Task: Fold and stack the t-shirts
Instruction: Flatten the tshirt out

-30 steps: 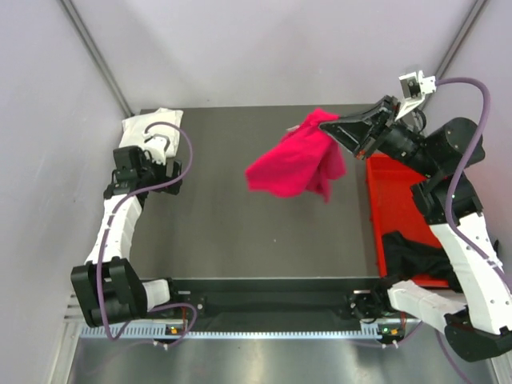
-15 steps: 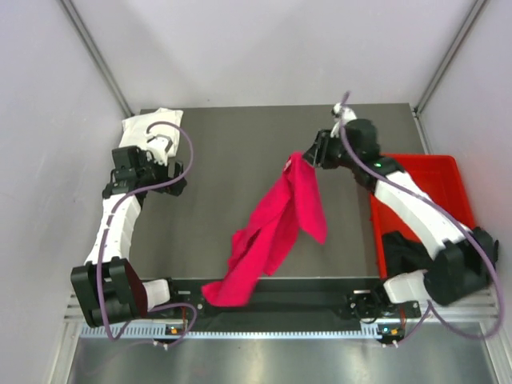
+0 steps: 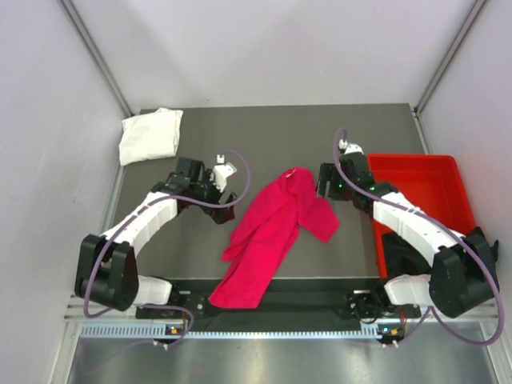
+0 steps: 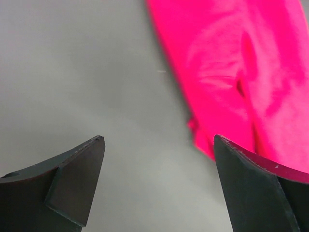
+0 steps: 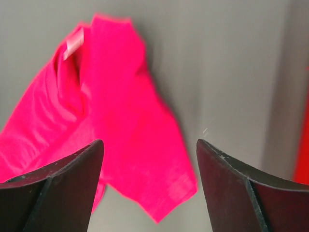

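I noted a pale tag (image 5: 73, 46) at the pink t-shirt (image 3: 272, 232) collar; I could not read it. The red bin (image 3: 424, 180) sat just outside my right gripper (image 5: 149, 142), with the black t-shirt (image 3: 404, 258) in it. The white t-shirt (image 3: 150, 134) lay well apart from the left gripper (image 4: 159, 140). Both were spread wide, holding nothing. The pink t-shirt lay crumpled between them.

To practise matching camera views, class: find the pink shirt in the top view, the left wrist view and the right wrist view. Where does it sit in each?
Top view: the pink shirt lies mid-table, stretched diagonally down to the near edge.
Left wrist view: the pink shirt fills the upper right.
Right wrist view: the pink shirt covers the left and centre.
Shared landmark: the grey table under it in all three.
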You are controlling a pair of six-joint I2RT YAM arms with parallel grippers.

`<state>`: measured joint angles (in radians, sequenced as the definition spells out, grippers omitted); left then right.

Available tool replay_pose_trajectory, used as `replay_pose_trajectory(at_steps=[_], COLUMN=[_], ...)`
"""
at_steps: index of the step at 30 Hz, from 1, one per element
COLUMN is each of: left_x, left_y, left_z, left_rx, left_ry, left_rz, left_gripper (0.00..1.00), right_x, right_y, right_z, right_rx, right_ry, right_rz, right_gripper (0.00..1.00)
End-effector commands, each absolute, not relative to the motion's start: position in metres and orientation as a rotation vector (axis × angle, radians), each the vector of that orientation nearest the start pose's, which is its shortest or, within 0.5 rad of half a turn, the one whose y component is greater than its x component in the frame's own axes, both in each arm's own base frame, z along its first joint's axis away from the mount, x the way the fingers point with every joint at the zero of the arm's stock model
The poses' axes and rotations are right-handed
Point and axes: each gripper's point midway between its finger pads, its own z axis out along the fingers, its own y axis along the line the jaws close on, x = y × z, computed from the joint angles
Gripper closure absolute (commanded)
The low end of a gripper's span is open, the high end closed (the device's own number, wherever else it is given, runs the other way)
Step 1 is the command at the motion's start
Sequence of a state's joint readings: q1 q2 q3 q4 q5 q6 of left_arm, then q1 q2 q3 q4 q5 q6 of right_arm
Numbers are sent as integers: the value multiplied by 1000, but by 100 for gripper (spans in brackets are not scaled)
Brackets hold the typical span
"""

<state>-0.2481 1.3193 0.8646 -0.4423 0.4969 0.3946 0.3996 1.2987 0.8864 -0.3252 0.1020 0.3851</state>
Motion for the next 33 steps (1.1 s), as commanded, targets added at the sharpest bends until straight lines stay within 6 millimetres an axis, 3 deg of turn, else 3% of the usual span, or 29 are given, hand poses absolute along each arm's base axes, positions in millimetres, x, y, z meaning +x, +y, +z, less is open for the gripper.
replay_pose_trajectory(at_steps=[1, 3, 5, 6, 9, 12, 15, 16, 17, 18, 19, 21, 23, 24, 25, 26, 27, 28, 29, 31, 33], left_x=[282, 263, 245, 239, 219, 220, 223, 223, 226, 230, 236, 257, 278, 294, 305, 316, 333, 344, 355, 363, 366], left_y=[-178, -198, -209, -211, -215, -207, -198, -196, -192, -189, -184, -169, -150, -146, -125, -115, -106, -81, -71, -45, -35], left_z=[102, 93, 79, 73, 53, 37, 30, 30, 32, 36, 37, 50, 70, 90, 101, 122, 149, 165, 195, 225, 257], left_rx=[1047, 1143, 1229, 1273, 1379, 1402, 1419, 1421, 1418, 1414, 1392, 1316, 1191, 1133, 1043, 968, 900, 805, 756, 667, 636], left_ry=[2142, 2137, 2152, 2151, 2166, 2213, 2249, 2260, 2272, 2284, 2296, 2298, 2304, 2275, 2299, 2272, 2225, 2219, 2156, 2109, 2060], left_rz=[-660, -742, -771, -762, -751, -673, -600, -587, -553, -520, -470, -324, -240, -220, -187, -166, -140, -96, -67, -34, -21], left_gripper=[1, 1, 1, 1, 1, 5, 42, 53, 88, 100, 100, 100, 100, 100, 100, 100, 100, 100, 100, 100, 100], right_x=[321, 314, 312, 310, 307, 304, 304, 304, 306, 307, 308, 310, 317, 316, 318, 323, 325, 330, 331, 337, 342], right_y=[171, 183, 200, 203, 196, 184, 181, 177, 172, 171, 168, 162, 159, 155, 152, 153, 148, 149, 148, 146, 144], right_z=[116, 97, 93, 78, 56, 40, 32, 32, 34, 40, 44, 62, 86, 93, 102, 125, 135, 152, 170, 198, 222], right_rx=[58, 40, -22, -41, -33, -11, 12, 20, 28, 33, 33, 30, 34, 19, 22, 32, 22, 26, 26, 9, -23], right_ry=[2299, 2336, 2348, 2389, 2457, 2488, 2499, 2501, 2487, 2471, 2459, 2420, 2367, 2363, 2345, 2298, 2283, 2244, 2201, 2139, 2084], right_rz=[438, 435, 393, 353, 241, 136, 99, 73, 45, 43, 34, 17, 17, -1, 0, 27, 18, 39, 59, 73, 79], right_gripper=[22, 22, 21, 21, 22, 23, 42, 62, 72, 81, 91, 100, 100, 100, 100, 100, 100, 100, 100, 100, 100])
